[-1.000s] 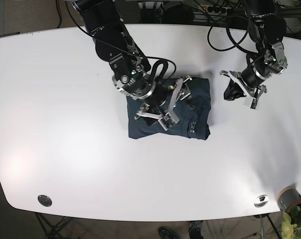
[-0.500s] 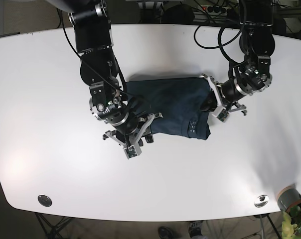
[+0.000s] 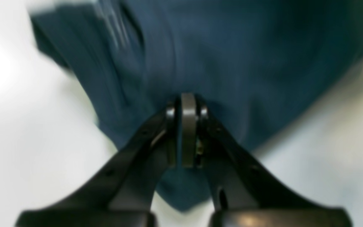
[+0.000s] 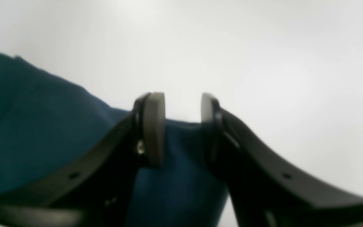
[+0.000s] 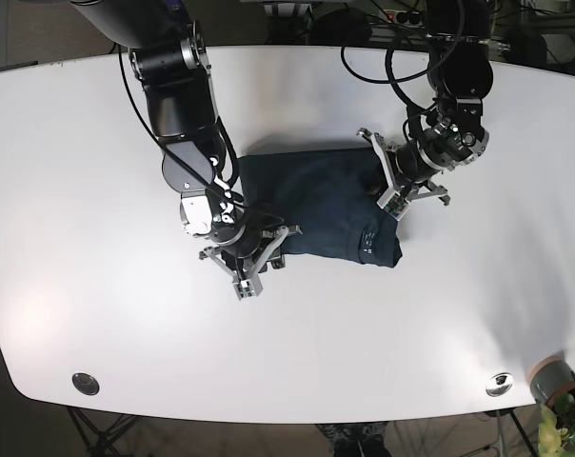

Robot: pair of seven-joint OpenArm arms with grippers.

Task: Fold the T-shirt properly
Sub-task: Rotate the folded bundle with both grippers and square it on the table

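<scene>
Dark blue shirt lies folded into a soft rectangle mid-table (smooth white top); left gripper has its jaws pinched together on a bunched fabric edge at the shirt's right side; right gripper stands narrowly parted over the near-left hem, fabric between its flat pads.

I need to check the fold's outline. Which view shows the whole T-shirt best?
The base view: the whole dark blue T-shirt lies folded on the white table. The left wrist view shows only blurred fabric at the shut gripper; the right wrist view shows one edge.
</scene>
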